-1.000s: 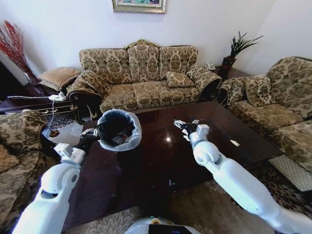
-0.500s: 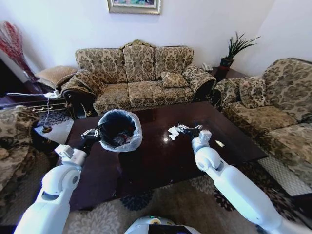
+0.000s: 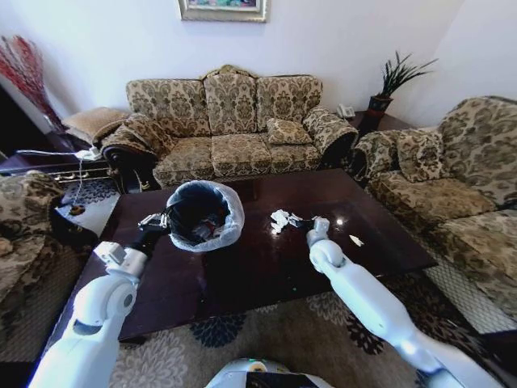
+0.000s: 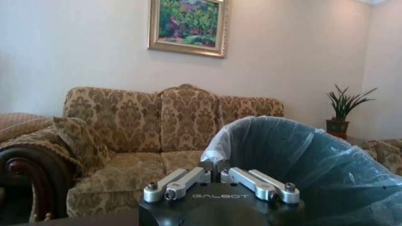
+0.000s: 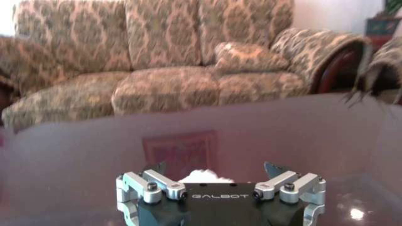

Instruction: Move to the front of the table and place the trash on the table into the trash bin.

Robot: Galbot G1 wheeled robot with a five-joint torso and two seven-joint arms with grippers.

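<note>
**A:** Sitting on the table, the white tissue is the piece in play right now, just ahead of the right gripper. A second ago that gripper was over bare wood. Half a second ago the tissue was already at its tip, and now the arm is stretched out lower toward it. The whole view also swung, so the base has been driving, and more of the table's front edge shows now.

**B:** So it's lined up for a grab? Are the jaws on it?

**A:** Nope, they're spread apart. In the right wrist view the tissue peeks up between the two open fingers, untouched as far as I can tell. My guess is the pick is the step in hand.

**B:** And the bin?

**A:** The bin stands on the table, and the left gripper is clamped on its bag rim, same as before. Some scraps are already inside, something red and white, but it's hard to make out. One more small white scrap lies on the table to the right, apart from the tissue.
</note>
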